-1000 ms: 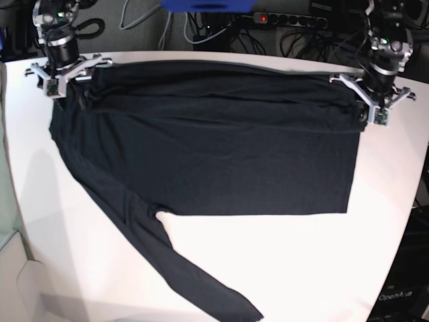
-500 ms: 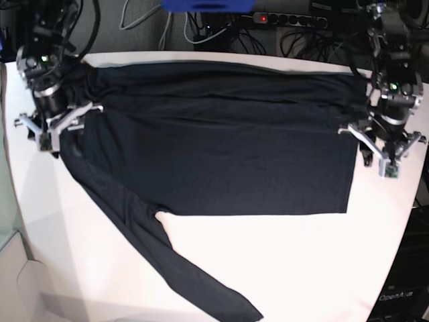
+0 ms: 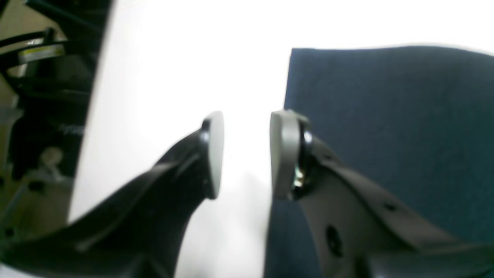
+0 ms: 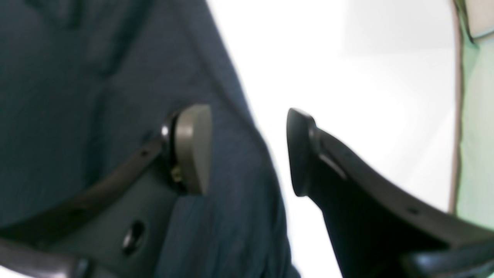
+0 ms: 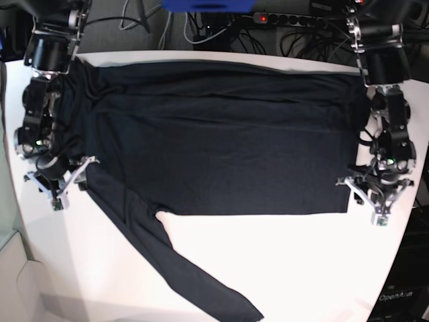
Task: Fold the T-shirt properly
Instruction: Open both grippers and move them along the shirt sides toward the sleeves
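both grippers (image 3: 246, 154) (image 4: 249, 150) gape empty over t-shirt (image 5: 214, 141) edges.

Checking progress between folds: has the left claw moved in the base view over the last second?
Yes. The left claw has travelled from the T-shirt's far edge toward the camera, to its near corner, and is open.

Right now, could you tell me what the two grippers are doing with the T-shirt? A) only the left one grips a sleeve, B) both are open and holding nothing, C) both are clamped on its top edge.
B: the left gripper and right gripper both show spread jaws with nothing between them, beside the T-shirt edges.
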